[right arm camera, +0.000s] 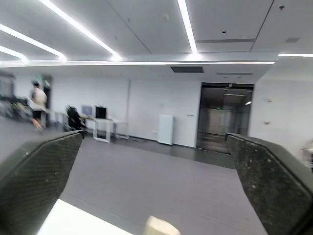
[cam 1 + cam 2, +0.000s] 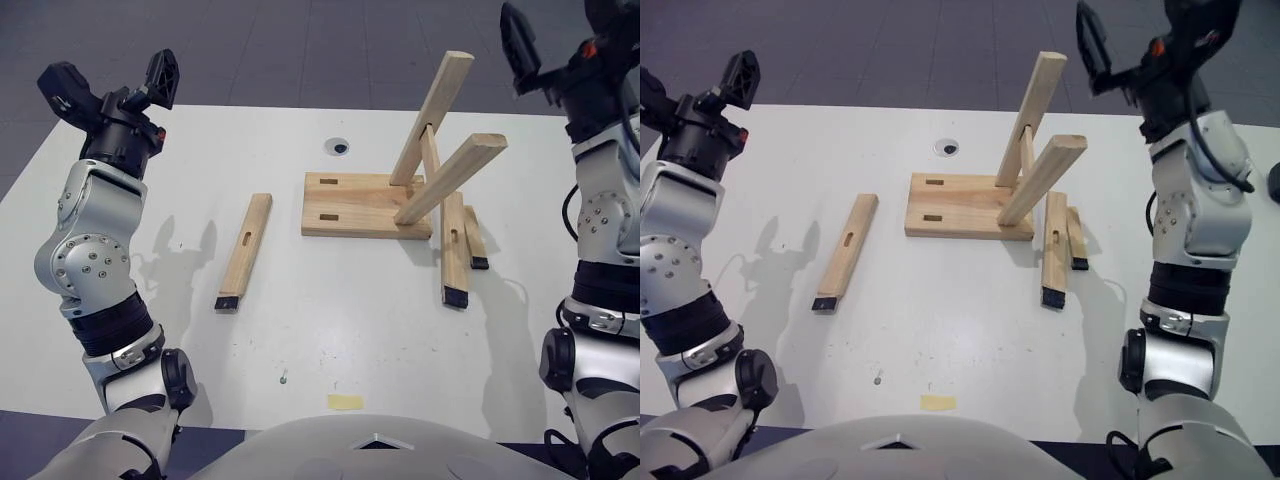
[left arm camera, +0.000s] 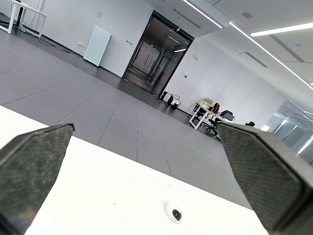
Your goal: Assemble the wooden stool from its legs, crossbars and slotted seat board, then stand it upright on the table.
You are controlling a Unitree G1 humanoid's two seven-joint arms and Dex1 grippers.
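The slotted seat board (image 2: 352, 203) lies flat in the middle of the white table (image 2: 330, 330). Two wooden legs stand tilted in its right side, a tall one (image 2: 434, 112) and a lower one (image 2: 452, 176), with a thin crossbar (image 2: 430, 152) between them. One loose leg (image 2: 245, 250) lies to the board's left. Another leg (image 2: 455, 252) and a short bar (image 2: 475, 240) lie to its right. My left gripper (image 2: 110, 85) is raised over the far left corner, open and empty. My right gripper (image 2: 558, 35) is raised at the far right, open and empty, near the tall leg's tip (image 1: 159, 226).
A round cable hole (image 2: 340, 147) sits in the table behind the board. A yellow tape strip (image 2: 345, 402) and a small screw (image 2: 284, 377) lie near the front edge. Grey floor lies beyond the table's far edge.
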